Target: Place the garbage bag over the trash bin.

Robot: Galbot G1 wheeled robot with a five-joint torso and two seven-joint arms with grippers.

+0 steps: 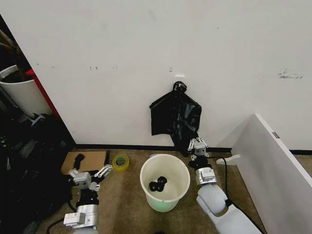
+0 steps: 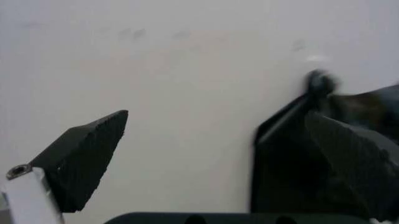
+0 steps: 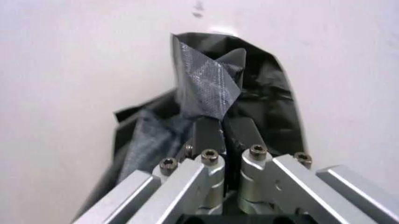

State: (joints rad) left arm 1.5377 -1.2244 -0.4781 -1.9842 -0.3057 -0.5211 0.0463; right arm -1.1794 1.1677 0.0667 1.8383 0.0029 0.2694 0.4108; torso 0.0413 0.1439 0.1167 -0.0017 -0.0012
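Pinching the garbage bag (image 3: pixel 206 88) hanging mid-frame, the right gripper (image 1: pixel 197 145) has its fingers closed on its lower edge.
The trash bin (image 1: pixel 165 182) sits lower left of that grip; left gripper (image 1: pixel 91 177), wide open, moves at lower left.

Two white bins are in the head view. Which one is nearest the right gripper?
The trash bin on the floor between the arms, right beside the right gripper. The other white bin stands far off by the wall.

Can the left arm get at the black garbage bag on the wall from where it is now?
Probably yes. The left end effector is open beside the trash bin, and bare floor and wall lie between it and the garbage bag. The right end effector already pinches the bag's lower part.
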